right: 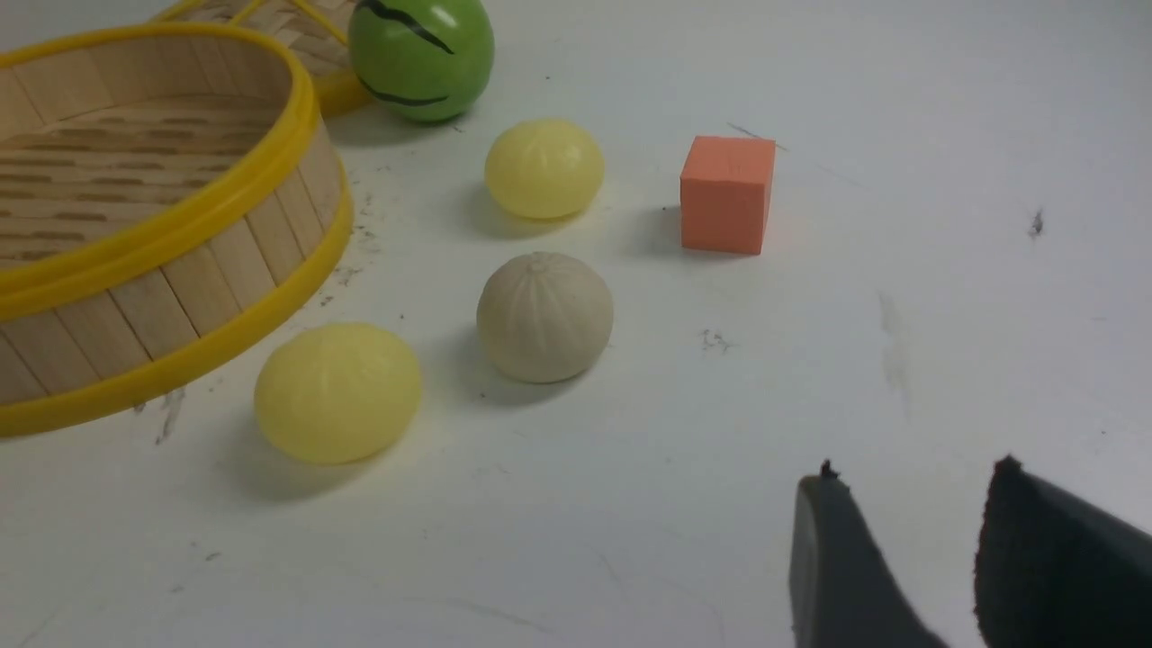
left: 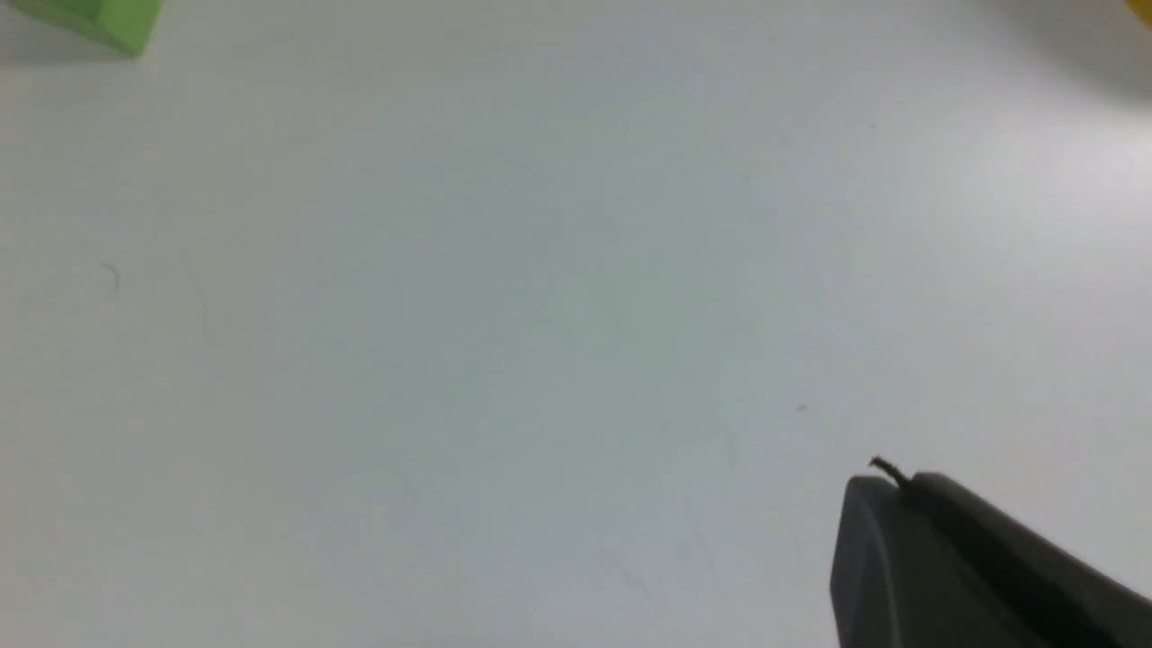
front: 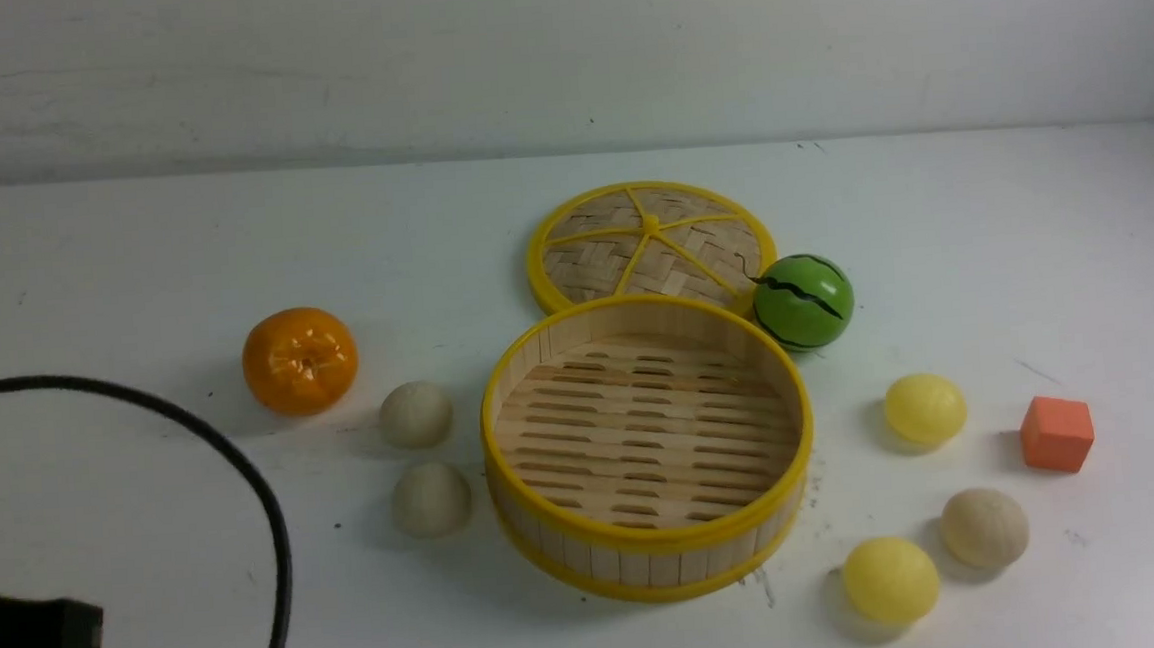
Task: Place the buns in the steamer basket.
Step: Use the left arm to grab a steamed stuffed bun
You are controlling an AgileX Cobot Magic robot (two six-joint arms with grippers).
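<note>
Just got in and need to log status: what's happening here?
A robot is to fill the steamer basket, which is empty. Two beige buns lie left of it, two yellow buns and one beige bun right. The right hand hangs open, holding nothing, near those three.
</note>
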